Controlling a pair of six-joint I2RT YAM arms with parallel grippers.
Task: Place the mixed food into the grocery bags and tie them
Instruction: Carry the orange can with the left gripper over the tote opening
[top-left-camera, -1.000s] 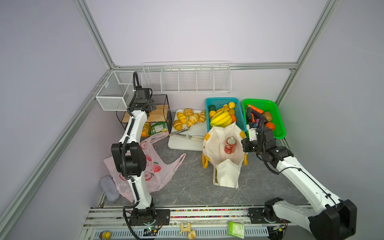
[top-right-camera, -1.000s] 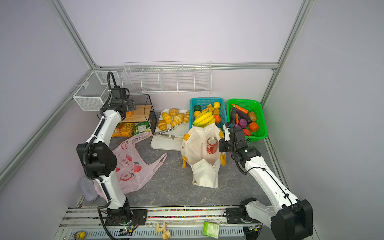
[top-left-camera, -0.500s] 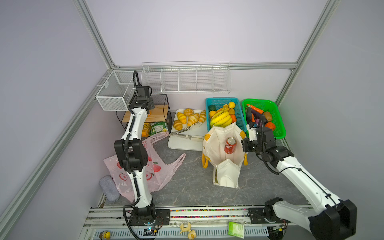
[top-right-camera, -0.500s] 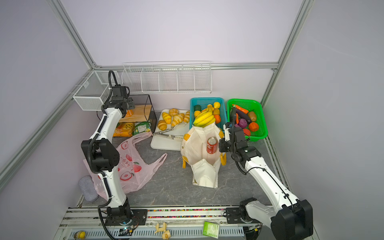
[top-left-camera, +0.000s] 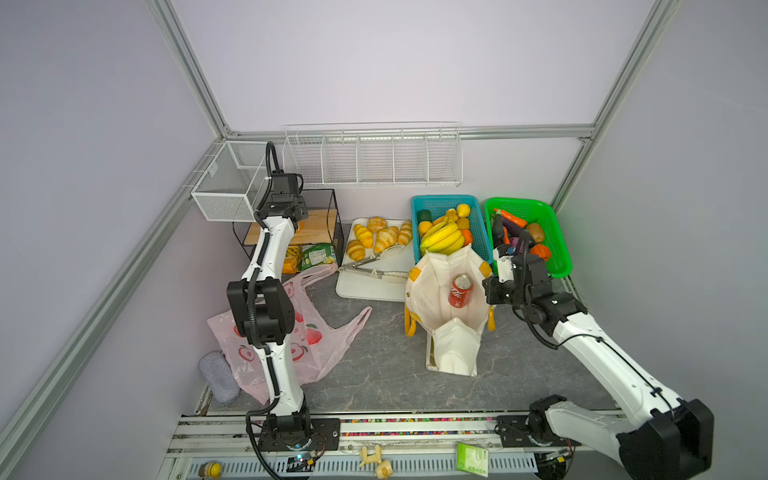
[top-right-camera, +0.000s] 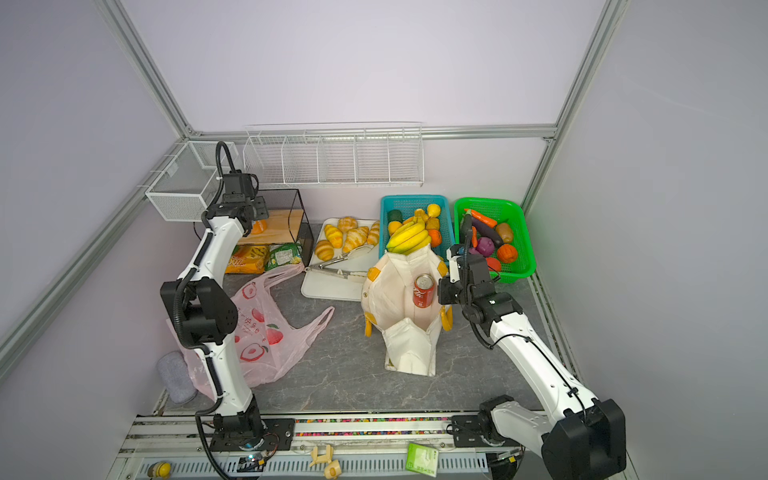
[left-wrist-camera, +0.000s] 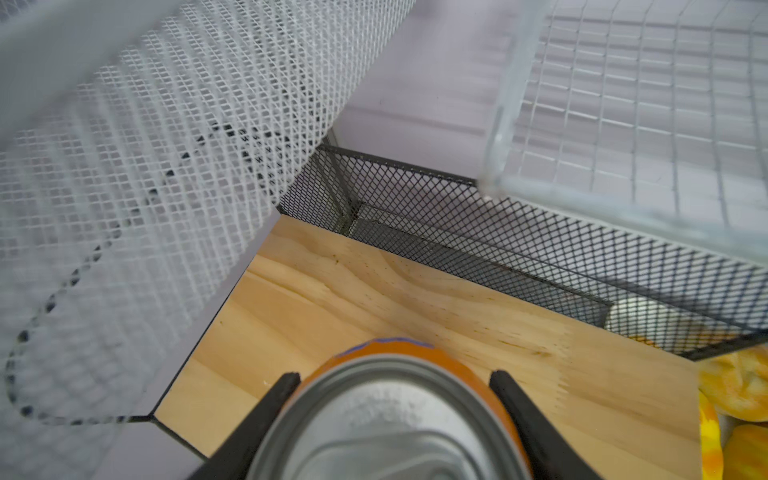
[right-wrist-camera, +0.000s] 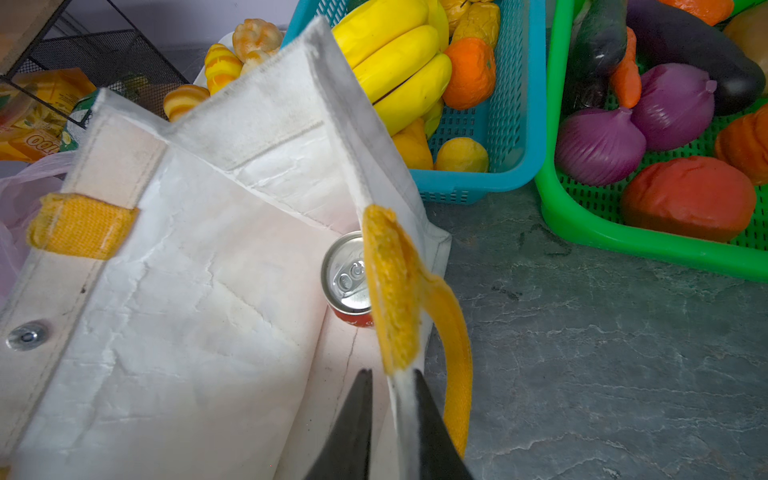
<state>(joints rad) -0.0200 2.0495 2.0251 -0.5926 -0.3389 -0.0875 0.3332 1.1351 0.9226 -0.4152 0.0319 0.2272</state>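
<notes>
Straddling the soda can (left-wrist-camera: 386, 415) is left hand (left-wrist-camera: 393, 375); right hand (right-wrist-camera: 391, 372) pinches tote (right-wrist-camera: 187, 291).

cuts off orange can (left-wrist-camera: 386, 419) at frame edge; blurs mesh basket (left-wrist-camera: 124, 166); hides part of red can (right-wrist-camera: 344, 272) behind tote (right-wrist-camera: 187, 291) handle.

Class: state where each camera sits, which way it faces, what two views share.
Top views: high above bases, looking down at table; left arm, right arm show.
Left wrist: above orange soda can on shelf; left fingers show.
Right wrist: facing into canvas tote; right fingers show.
Shared: red cola can, right wrist and top views.
</notes>
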